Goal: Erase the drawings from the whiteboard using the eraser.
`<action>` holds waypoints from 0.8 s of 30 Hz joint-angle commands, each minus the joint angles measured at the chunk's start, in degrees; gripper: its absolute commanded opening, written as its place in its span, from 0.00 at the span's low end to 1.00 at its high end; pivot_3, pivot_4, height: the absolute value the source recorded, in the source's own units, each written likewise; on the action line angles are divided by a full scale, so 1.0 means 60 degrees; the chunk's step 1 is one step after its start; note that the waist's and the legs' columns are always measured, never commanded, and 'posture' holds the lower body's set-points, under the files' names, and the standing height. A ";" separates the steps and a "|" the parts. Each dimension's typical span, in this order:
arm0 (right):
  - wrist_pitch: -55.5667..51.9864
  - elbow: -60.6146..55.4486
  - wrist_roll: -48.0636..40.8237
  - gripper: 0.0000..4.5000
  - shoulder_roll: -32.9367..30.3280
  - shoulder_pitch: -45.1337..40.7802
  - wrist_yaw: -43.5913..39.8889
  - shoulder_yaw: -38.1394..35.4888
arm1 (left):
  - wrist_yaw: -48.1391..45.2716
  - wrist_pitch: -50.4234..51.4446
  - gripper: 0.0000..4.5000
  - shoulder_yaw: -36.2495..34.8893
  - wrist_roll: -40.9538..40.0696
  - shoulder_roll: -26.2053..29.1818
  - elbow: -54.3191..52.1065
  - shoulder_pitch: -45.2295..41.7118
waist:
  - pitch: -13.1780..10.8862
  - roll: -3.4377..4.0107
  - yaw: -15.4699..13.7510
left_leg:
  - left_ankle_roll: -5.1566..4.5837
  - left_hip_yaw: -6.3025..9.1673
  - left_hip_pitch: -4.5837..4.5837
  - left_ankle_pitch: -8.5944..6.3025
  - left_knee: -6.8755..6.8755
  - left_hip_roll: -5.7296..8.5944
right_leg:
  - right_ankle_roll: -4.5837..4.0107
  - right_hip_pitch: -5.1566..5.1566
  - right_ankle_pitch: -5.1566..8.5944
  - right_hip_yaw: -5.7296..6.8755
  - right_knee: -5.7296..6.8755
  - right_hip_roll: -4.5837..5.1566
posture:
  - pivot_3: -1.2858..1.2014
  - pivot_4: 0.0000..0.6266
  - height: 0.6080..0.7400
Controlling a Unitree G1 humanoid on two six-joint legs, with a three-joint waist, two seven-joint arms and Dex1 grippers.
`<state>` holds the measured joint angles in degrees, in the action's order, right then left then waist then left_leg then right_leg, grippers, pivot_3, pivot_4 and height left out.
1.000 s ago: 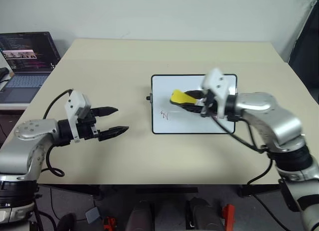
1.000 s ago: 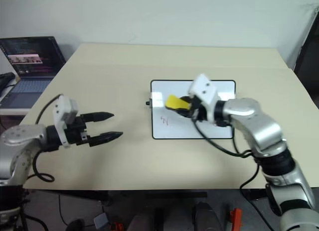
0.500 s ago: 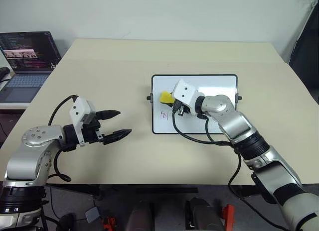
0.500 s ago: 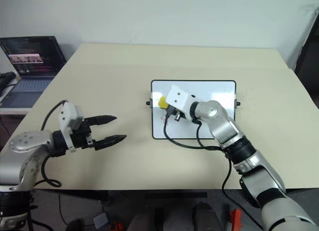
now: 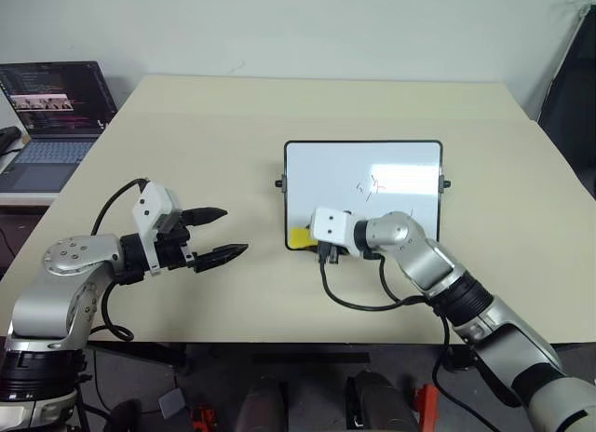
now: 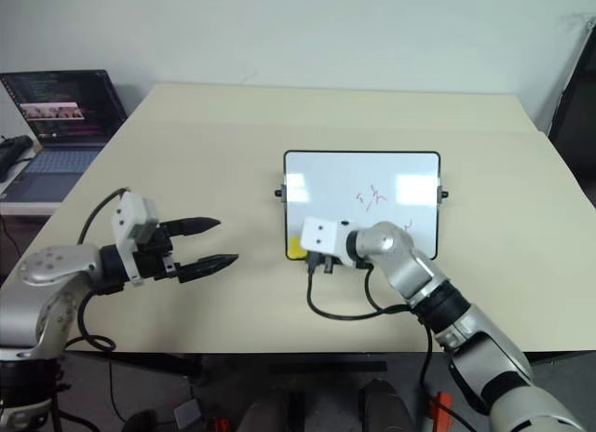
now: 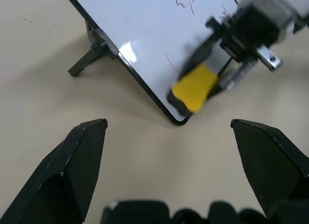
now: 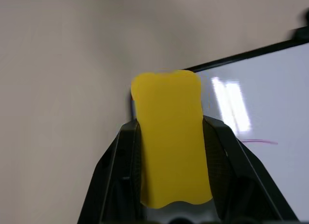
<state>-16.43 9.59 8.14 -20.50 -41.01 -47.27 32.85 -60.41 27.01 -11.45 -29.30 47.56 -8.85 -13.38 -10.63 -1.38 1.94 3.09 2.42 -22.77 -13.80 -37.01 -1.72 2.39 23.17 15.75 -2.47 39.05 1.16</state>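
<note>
Right eye view: eraser [image 6: 296, 249] clamped in right tool [image 6: 308, 250] at whiteboard [image 6: 326, 185] corner; red drawings [image 6: 372, 196] remaining, perhaps more.

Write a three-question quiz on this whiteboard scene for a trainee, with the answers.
1. True or false: the right gripper is shut on the eraser.
2. Which part of the whiteboard is the eraser at? A) far right corner B) near left corner C) centre
3. Fill in: the left gripper is ____ and holds nothing.

Key
1. True.
2. B.
3. Open. It hangs over the table, left of the board. Red drawings remain on the board.
</note>
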 commanded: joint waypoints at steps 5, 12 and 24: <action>0.0254 0.1665 0.0579 0.32 0.0052 -0.0593 0.1423 -0.0870 | -0.0103 -0.0072 1.00 0.0076 0.0006 0.0047 0.0037 -0.0519 | 0.0002 -0.0004 0.0006 | -0.0043 -0.0003 0.0028 0.0045 0.0000 0.0000 | 0.0028 -0.0019 -0.0027 -0.0007 0.0000 -0.0008 | 0.52 0.24 1.00; 0.0967 0.2715 0.0826 0.32 -0.0028 -0.1374 0.2480 -0.1489 | -0.0164 -0.0121 1.00 0.0203 0.0041 0.0067 0.0200 -0.0762 | 0.0006 -0.0010 -0.0014 | -0.0160 -0.0003 0.0031 0.0125 0.0003 0.0004 | -0.0047 -0.0016 -0.0087 -0.0007 -0.0007 -0.0010 | 0.52 0.24 1.00; 0.0809 0.1245 0.0953 0.31 -0.0040 0.0085 0.0821 -0.0651 | -0.0296 -0.0198 1.00 0.0348 0.0105 0.0046 0.0440 -0.1098 | 0.0018 -0.0027 0.0015 | -0.0164 -0.0008 0.0025 0.0128 0.0022 0.0000 | -0.0031 -0.0004 -0.0096 -0.0013 -0.0008 -0.0014 | 0.52 0.24 1.00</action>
<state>-8.18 16.71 12.29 -19.57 -42.84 -39.52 26.92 -61.95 26.89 -8.84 -28.76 47.52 -5.95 -18.81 -10.53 -1.54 2.02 2.10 2.37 -22.62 -13.03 -36.86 -1.72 2.20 23.15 15.17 -2.55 39.00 1.07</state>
